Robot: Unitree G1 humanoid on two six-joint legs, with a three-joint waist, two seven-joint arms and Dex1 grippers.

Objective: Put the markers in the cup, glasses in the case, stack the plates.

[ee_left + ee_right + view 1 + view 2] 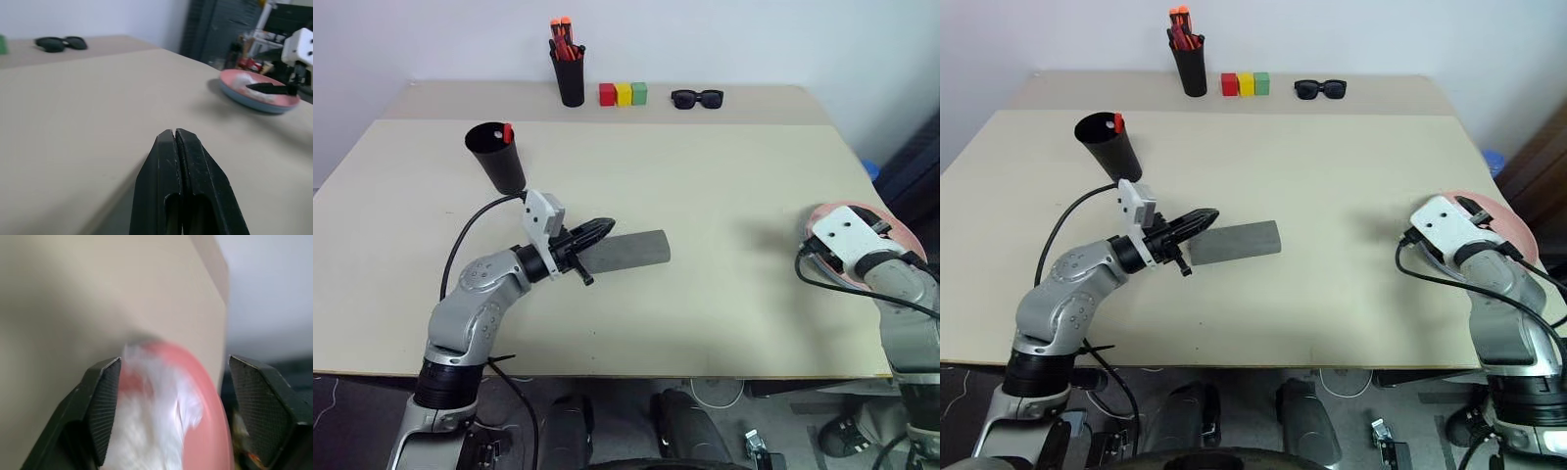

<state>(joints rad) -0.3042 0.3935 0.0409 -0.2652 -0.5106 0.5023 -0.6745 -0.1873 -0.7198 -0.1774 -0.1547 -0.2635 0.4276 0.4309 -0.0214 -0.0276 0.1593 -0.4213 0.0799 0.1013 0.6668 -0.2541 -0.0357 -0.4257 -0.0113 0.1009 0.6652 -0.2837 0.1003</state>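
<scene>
Pink plate [195,396] between spread right gripper [178,416] fingers

The table [724,245] is viewed from overhead by both head cams, while the pink plate [195,396] is caught close-up by the right wrist cam.

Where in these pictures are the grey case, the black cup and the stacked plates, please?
Case [628,251]: left eye view, middle of its closed lid.
Cup [499,162]: left eye view, its side wall.
Plates [244,84]: left wrist view, the pink top plate's surface.
</scene>
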